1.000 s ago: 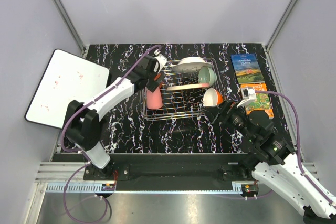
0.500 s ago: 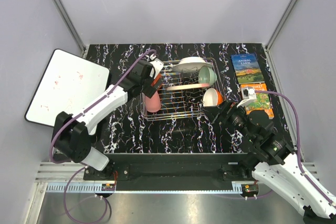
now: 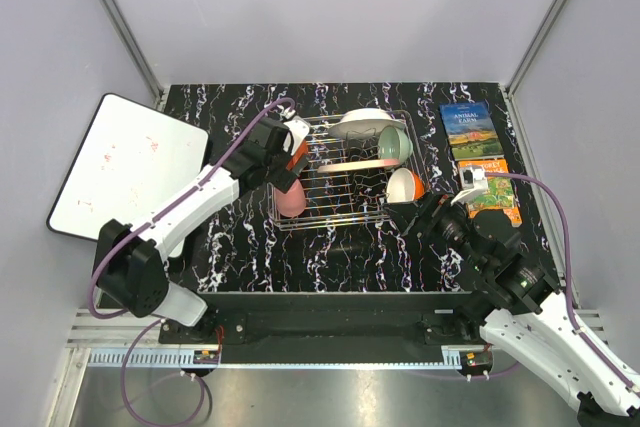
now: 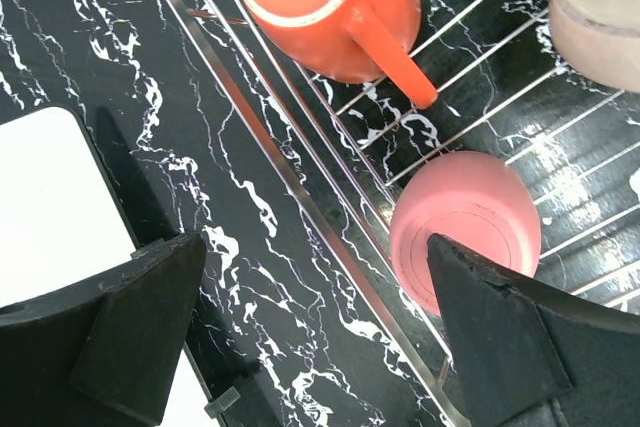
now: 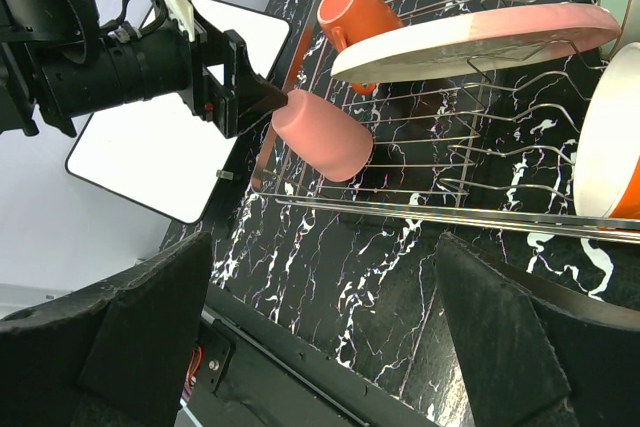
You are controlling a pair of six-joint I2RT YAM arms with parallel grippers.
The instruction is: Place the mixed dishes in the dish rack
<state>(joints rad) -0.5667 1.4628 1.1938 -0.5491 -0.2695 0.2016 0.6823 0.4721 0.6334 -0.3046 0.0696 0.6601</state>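
Note:
The silver wire dish rack [image 3: 340, 209] holds the white plate [image 3: 362, 123], the mint-green bowl [image 3: 397, 144], the pink-and-cream plate [image 3: 345, 162], the orange bowl [image 3: 405, 185], the orange-red mug [image 3: 299, 154] and the pink cup [image 3: 290, 197]. The cup lies tilted at the rack's near left corner. My left gripper [image 3: 283, 177] is open and empty over the rack's left rim [image 4: 280, 162]; one finger is right beside the cup [image 4: 465, 227], and the mug [image 4: 330, 7] is just beyond. My right gripper [image 3: 410, 217] is open and empty, near the rack's right front corner, facing the cup [image 5: 322, 135].
A white rectangular board [image 3: 125, 167] lies off the table's left edge and shows in the left wrist view [image 4: 50, 207]. Two colourful books [image 3: 470, 129] lie at the far right. Grey walls enclose the table on three sides.
My left gripper has moved slightly towards the front of the rack. The pink cup has tipped over and now lies tilted in the rack's corner. The right arm has not moved.

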